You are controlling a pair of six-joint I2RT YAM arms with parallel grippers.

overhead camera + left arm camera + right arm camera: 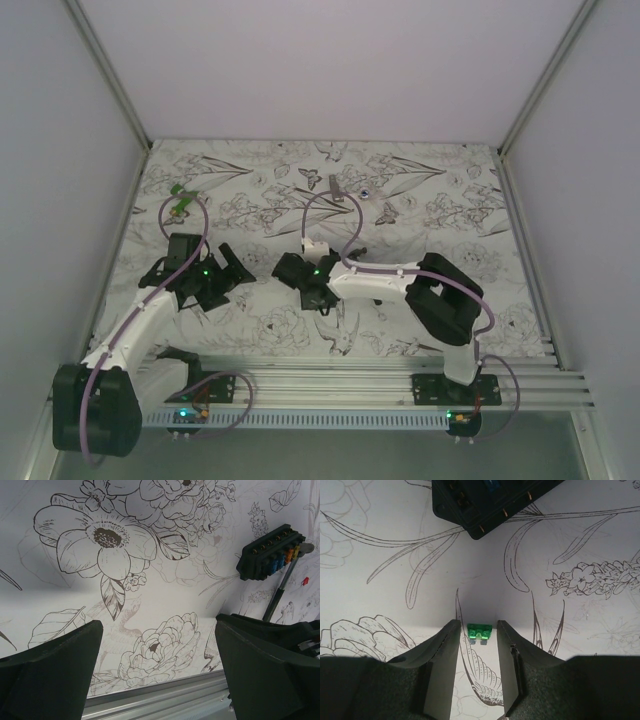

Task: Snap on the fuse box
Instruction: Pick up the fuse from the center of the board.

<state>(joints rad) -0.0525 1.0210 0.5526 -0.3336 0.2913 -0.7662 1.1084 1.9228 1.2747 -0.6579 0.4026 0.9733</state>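
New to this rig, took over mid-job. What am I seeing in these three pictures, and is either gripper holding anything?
Two robot arms stand at the near edge of a flower-print table. The wide picture looks down from above and behind them; the other two come from a camera on each wrist, showing that arm's fingers. The left gripper is wide open over bare table, holding nothing; the black fuse box, with coloured fuses in it, lies beyond. The right gripper has a finger either side of a small green fuse on the table, gaps showing, so nothing is gripped yet.
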